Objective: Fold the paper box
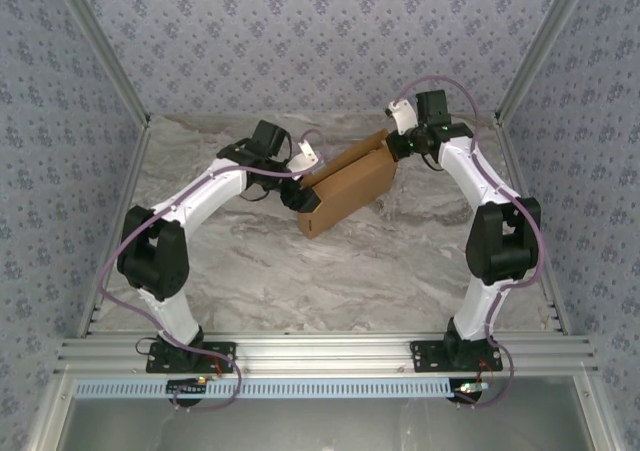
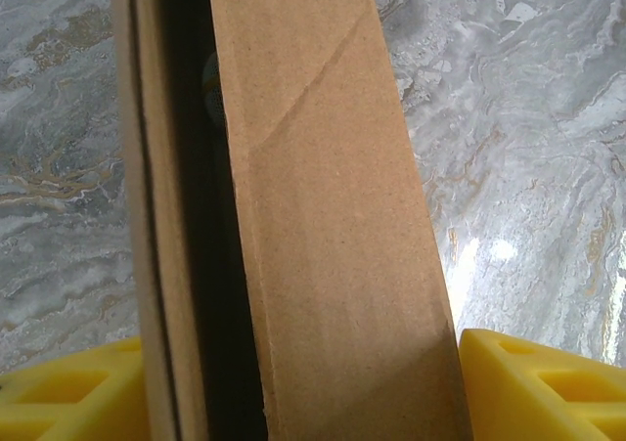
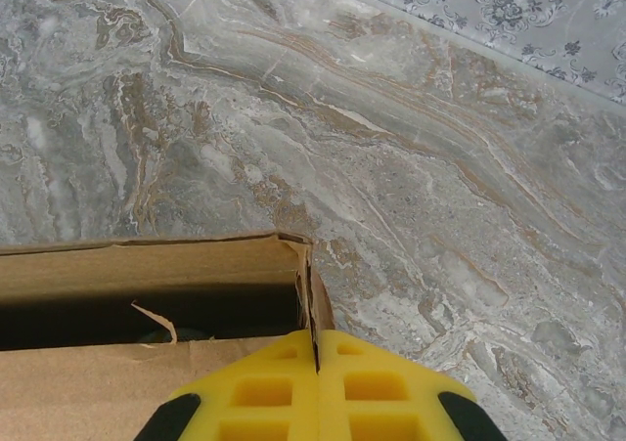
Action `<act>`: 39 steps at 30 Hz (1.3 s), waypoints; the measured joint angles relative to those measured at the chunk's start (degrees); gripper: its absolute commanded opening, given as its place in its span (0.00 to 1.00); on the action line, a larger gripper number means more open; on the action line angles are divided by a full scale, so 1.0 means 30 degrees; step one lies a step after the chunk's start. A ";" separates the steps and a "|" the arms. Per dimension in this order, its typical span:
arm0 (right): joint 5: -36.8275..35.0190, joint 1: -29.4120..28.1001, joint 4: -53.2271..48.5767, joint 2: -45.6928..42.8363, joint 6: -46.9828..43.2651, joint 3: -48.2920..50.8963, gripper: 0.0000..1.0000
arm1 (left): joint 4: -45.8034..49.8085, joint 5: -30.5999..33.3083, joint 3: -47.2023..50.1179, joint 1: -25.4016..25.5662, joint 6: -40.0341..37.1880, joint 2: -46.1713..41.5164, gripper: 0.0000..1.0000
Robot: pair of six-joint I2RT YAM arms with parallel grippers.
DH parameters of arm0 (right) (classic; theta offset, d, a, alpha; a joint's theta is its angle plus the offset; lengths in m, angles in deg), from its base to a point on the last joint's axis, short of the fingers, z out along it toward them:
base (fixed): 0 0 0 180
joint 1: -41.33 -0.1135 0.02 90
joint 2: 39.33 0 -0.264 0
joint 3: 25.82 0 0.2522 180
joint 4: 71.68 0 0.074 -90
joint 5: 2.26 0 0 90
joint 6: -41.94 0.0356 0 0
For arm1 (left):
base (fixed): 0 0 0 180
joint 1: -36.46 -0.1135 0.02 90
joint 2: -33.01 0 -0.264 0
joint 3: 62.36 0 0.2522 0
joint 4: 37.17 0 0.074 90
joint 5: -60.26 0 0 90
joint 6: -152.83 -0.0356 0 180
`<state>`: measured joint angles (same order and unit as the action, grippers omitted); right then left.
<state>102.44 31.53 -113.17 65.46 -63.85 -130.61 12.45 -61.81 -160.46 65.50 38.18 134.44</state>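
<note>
The paper box point(image 2: 333, 265) runs off the top and bottom of the left wrist view, its inside a dark slot, contents unreadable. In the right wrist view the left and bottom edges crop it, interior shadowed.

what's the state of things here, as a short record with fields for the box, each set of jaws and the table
paper box: brown cardboard, partly folded up, lying diagonally mid-table, a dark gap open along one side
left jaws: open across the box's near-left end, yellow fingers on both sides of it
right jaws: pinched on a thin cardboard wall at the box's far-right corner
table: grey marbled surface
box lifted or resting: cannot tell
</note>
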 measured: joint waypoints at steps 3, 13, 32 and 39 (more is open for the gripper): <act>-0.0029 0.0000 0.0000 0.0000 0.0000 0.0000 0.06 | 0.0000 -0.0022 0.0000 0.0000 0.0022 0.0000 0.74; -0.0131 0.0000 0.0066 -0.0007 0.0000 0.0044 0.06 | 0.0095 0.0525 -0.0015 0.0168 0.0080 0.0022 0.80; -0.0634 0.0000 -0.1275 -0.0044 0.1362 -0.0517 0.09 | 0.1290 0.2594 -0.1304 0.0758 0.0036 0.0750 0.48; -0.1086 0.0000 -0.2718 -0.0044 0.2149 -0.1188 0.09 | 0.1581 0.2732 -0.1690 0.0801 -0.0146 0.0976 0.43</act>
<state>99.18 31.53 -121.32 65.33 -57.40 -134.17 17.19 -53.62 -165.53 67.90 37.75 137.37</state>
